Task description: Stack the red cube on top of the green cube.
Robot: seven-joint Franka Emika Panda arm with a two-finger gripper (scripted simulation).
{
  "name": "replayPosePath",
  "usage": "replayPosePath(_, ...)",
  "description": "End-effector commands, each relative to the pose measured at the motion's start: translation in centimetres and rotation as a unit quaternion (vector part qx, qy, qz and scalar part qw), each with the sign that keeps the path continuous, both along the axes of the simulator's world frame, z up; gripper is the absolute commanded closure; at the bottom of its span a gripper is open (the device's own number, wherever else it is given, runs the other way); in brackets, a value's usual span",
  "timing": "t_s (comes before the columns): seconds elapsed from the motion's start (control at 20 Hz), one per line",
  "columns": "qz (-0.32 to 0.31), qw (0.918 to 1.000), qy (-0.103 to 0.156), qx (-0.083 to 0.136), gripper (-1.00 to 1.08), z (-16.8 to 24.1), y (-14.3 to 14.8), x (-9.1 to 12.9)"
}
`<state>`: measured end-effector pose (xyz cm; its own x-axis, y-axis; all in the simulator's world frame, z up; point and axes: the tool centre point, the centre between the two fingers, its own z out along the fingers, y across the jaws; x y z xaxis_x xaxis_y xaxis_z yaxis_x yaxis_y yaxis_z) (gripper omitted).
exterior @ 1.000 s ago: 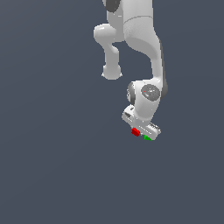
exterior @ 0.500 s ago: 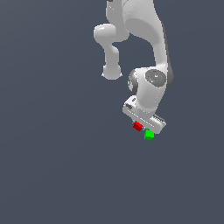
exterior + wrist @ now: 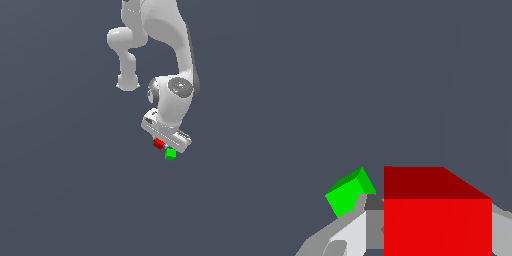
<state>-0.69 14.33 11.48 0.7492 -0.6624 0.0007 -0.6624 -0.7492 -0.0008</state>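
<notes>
Gripper [image 3: 165, 145] of the white Panda arm [image 3: 170, 60] is clenched on the small plain bright-red cube [image 3: 158, 144]; in the wrist view that red cube [image 3: 437, 215] sits between the light-grey fingers [image 3: 351, 230], filling most of the gap. Small plain bright-green cube [image 3: 170, 154] lies on the flat dark grey-blue surface [image 3: 65, 190], just beside the red cube on the exterior view's right and slightly lower in frame; wrist view shows the green cube [image 3: 348, 192] tilted, apart from the red cube. Whether the red cube rests on the surface or is lifted: can't tell.
</notes>
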Motion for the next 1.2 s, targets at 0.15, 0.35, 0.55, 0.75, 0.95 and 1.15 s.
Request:
replayPosePath(0.15,0.0,1.0,0.0,0.0,1.08,-1.6,2.0,0.2)
replayPosePath(0.35,0.0,1.0,0.0,0.0,1.08,-3.4,4.3,0.6)
replayPosePath(0.55,0.0,1.0,0.001,0.0,1.08,-4.7,6.0,0.9)
replayPosePath(0.75,0.001,1.0,0.001,0.0,1.08,-5.3,6.7,1.1)
replayPosePath(0.95,0.001,1.0,0.001,0.0,-0.92,-5.3,6.8,1.2)
replayPosePath(1.15,0.001,1.0,0.001,0.0,-0.92,-5.3,6.8,1.2)
